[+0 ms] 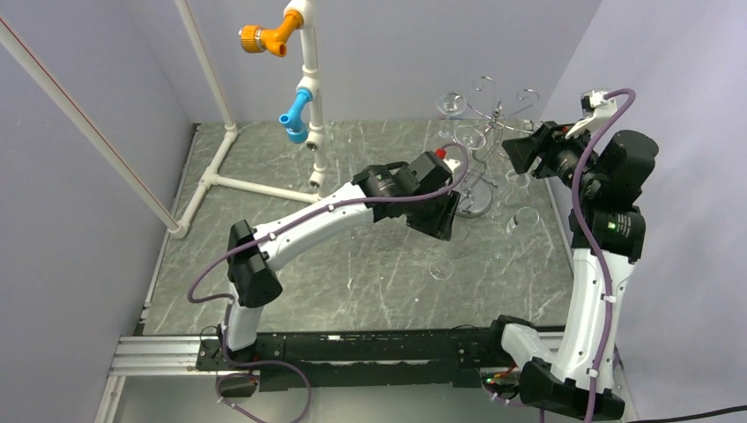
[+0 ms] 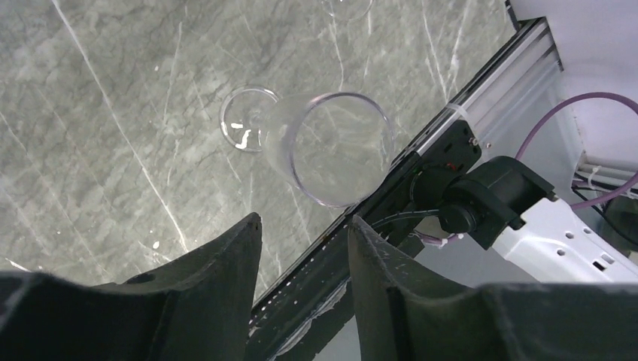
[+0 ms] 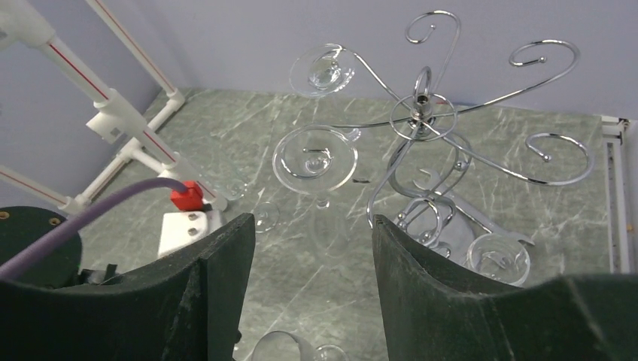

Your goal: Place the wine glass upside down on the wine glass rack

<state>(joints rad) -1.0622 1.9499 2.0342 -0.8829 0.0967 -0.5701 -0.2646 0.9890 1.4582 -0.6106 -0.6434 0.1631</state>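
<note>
The chrome wine glass rack (image 1: 483, 132) stands at the back right on its round shiny base (image 1: 473, 208). It also shows in the right wrist view (image 3: 421, 113). Two clear glasses hang upside down on its arms (image 3: 323, 71) (image 3: 314, 159). A clear wine glass (image 1: 438, 266) stands upright on the table, its mouth toward the left wrist camera (image 2: 331, 147). My left gripper (image 1: 449, 218) (image 2: 305, 226) is open and empty, above and short of that glass. My right gripper (image 1: 521, 150) (image 3: 312, 222) is open and empty, facing the rack.
A white pipe frame (image 1: 308, 88) with orange and blue fittings stands at the back left. Another loose glass (image 1: 526, 217) sits right of the rack base, and one shows beside the base (image 3: 496, 259). The arms' black rail (image 2: 421, 162) runs along the near edge.
</note>
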